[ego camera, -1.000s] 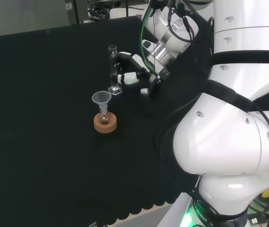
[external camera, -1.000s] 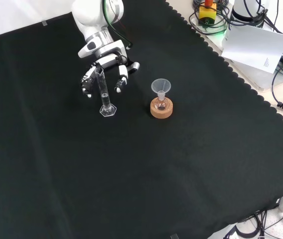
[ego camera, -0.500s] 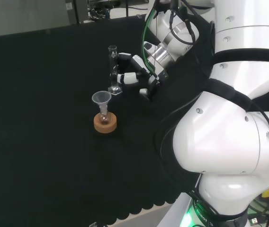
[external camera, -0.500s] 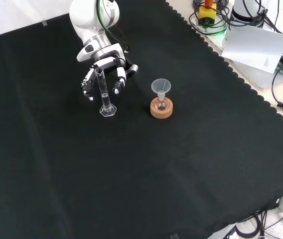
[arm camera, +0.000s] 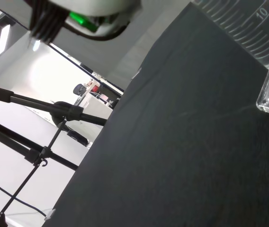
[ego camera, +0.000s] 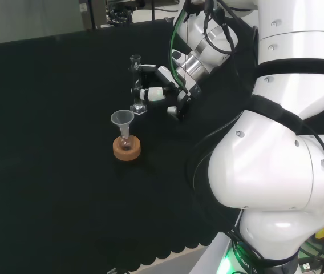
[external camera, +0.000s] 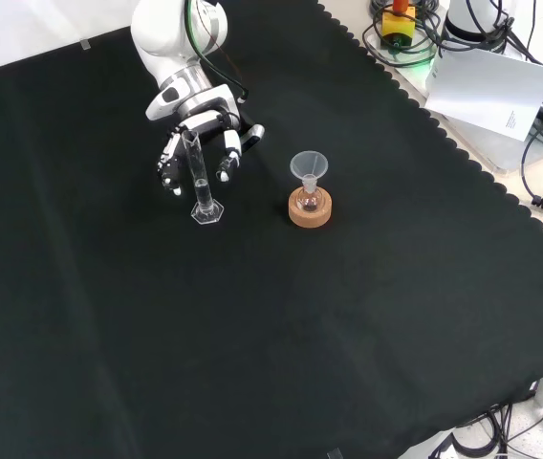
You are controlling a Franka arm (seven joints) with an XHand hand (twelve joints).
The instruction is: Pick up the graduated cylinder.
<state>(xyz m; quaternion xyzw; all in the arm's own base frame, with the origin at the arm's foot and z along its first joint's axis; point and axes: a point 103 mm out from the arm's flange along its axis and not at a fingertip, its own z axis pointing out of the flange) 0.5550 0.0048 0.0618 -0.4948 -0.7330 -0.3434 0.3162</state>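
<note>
The black-and-white robot hand (external camera: 198, 134), fingers spread open, brackets the tall clear glass graduated cylinder (external camera: 198, 177) standing upright toward the bench's far edge in the front view; closing evenly around mid-tube should avoid tipping it.

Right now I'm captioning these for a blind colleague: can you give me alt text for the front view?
A black and white robot hand reaches down from the top, fingers spread open around an upright clear graduated cylinder that stands on black cloth. To its right, apart from it, a small flask with a clear funnel in its neck sits in a cork ring.
</note>
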